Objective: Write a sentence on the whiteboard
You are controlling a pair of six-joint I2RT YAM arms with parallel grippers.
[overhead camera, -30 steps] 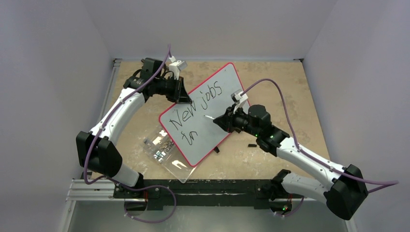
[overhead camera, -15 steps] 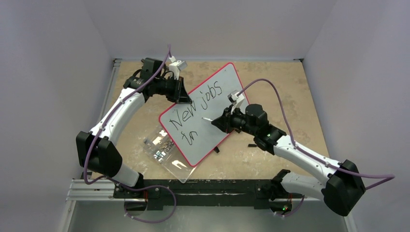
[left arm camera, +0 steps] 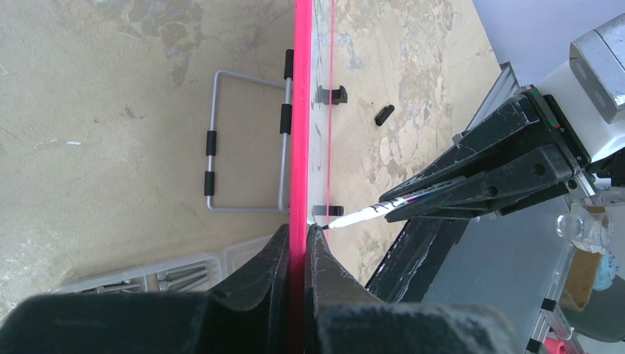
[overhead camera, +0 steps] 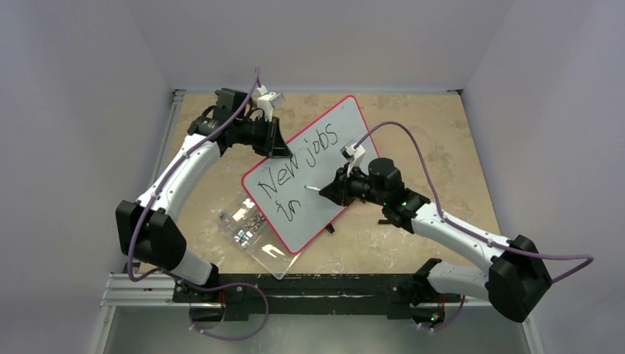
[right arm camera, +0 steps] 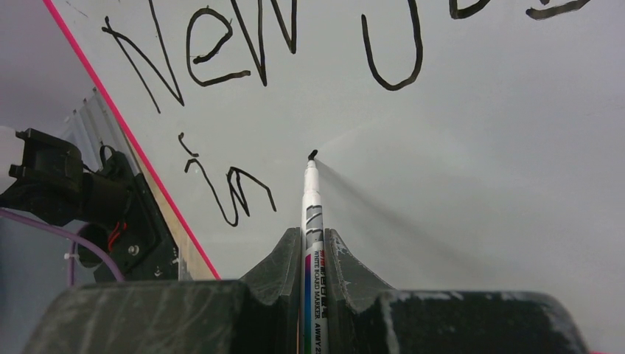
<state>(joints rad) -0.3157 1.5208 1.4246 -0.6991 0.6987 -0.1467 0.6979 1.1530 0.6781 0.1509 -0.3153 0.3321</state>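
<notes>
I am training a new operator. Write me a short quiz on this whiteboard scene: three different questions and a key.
1. True or false: the left fingers clamp the red rim of the whiteboard.
2. What do the right fingers hold? A) an eraser B) a marker C) a sponge
3. Fill in: the second line of the sentence now reads "___".
Key: 1 true; 2 B; 3 "in".

Open tan stone-patterned tabletop (overhead camera: 435,140) right of and beyond the tilted, red-rimmed white whiteboard (overhead camera: 317,217): free passage. The board's far-left edge is taken by the left gripper (left arm camera: 298,234), clamped on the rim. The right gripper (overhead camera: 326,190), pinching a white marker (right arm camera: 311,188), occupies mid-board. A clear plastic box of screws (overhead camera: 247,228) crowds the near-left edge. A grey wire stand (left arm camera: 247,144) sits behind the board, and a small black piece (left arm camera: 383,114) lies loose on the table.
</notes>
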